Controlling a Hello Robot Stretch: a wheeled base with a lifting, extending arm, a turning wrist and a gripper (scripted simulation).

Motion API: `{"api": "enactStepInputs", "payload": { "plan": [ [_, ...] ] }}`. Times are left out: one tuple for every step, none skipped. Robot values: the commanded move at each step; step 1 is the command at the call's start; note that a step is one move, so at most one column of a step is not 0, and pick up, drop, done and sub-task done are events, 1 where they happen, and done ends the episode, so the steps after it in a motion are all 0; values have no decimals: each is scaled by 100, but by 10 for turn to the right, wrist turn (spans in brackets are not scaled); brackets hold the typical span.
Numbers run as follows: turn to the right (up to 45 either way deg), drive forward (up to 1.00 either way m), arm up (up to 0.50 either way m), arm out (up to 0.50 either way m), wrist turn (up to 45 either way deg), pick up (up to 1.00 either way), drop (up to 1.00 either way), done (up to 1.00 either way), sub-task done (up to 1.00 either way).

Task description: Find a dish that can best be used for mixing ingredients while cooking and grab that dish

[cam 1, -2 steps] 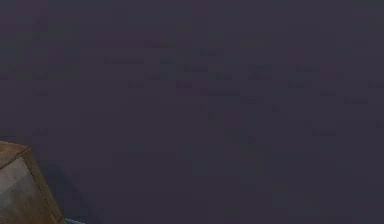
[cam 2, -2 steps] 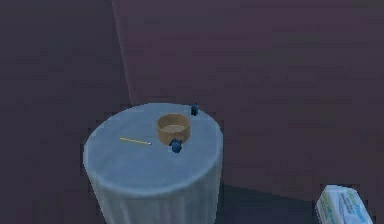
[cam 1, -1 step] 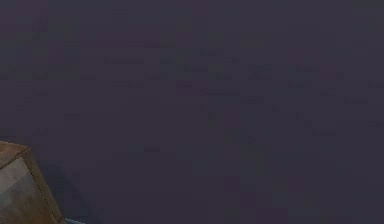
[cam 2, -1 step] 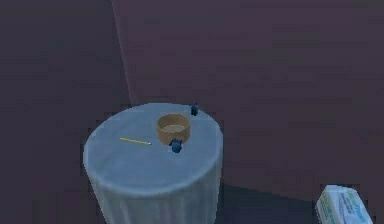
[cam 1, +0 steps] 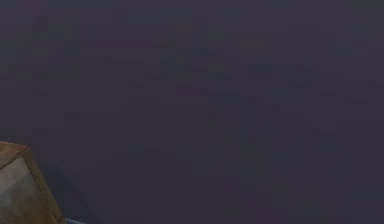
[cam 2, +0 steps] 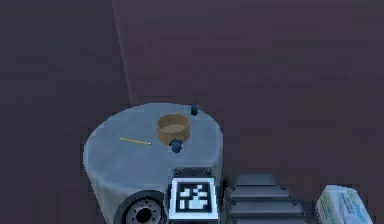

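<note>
Fingers (cam 2: 176, 146) seem to be at the tan bowl (cam 2: 173, 127) on the round grey table (cam 2: 108, 160); whether holding it, cannot tell.

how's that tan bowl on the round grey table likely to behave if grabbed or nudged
The tan bowl looks rigid and wood-like, so it probably keeps its shape and isn't heavy. Its low, wide form should sit stable rather than tip. Pushed, it may slide on the smooth round table.

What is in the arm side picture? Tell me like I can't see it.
A tan bowl sits on a round grey table, with a thin yellow stick lying beside it. A dark wall stands behind.
</note>
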Motion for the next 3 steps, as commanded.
{"api": "enactStepInputs", "payload": {
  "plan": [
    [0,0,0,44,0,0,0,0,0],
    [0,0,0,0,450,0,0,0,0],
    [0,0,0,0,450,0,0,0,0]
  ]
}}
